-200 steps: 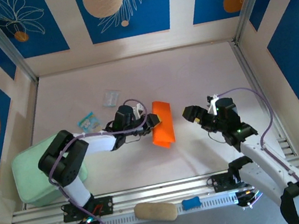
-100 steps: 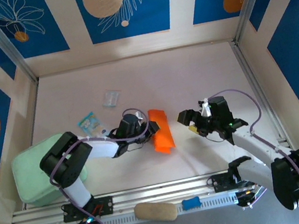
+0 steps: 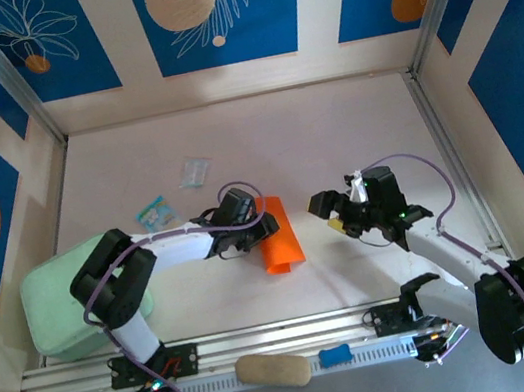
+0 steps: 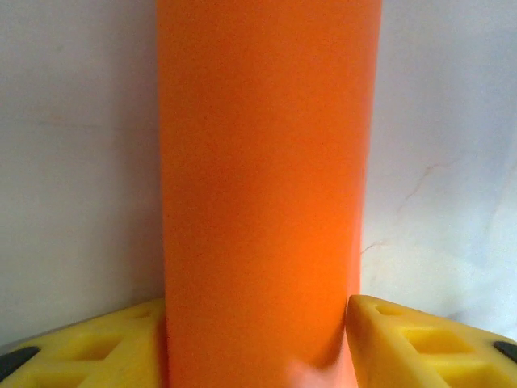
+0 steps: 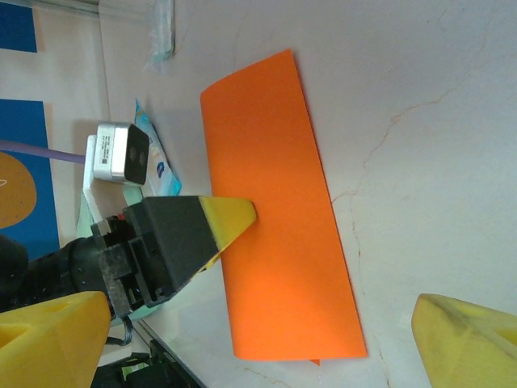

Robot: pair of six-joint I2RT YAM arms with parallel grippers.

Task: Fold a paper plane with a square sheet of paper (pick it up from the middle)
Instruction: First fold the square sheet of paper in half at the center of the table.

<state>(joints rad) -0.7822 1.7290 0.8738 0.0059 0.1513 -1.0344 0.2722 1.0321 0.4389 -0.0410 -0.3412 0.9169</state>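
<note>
On the table [image 3: 332, 133], in the top view, the paper [image 3: 282, 238] lies as a narrow folded orange strip between the two arms. The left gripper [image 3: 256, 230] reaches it from the left side, probably to press or steady the fold. The right gripper [image 3: 327, 215] hovers just beside the other side with jaws wide apart and nothing in them. In the left wrist view, the strip runs straight away from the camera, smooth, matt and curved, with clean parallel edges. It fills the gap between the two yellow fingertips [image 4: 420, 343]. The jaws stand partly apart, and I cannot tell if they pinch the paper or only frame it. In the right wrist view, one yellow tip of the left gripper sits over the strip's long edge, and the table is pale with fine marble-like cracks.
</note>
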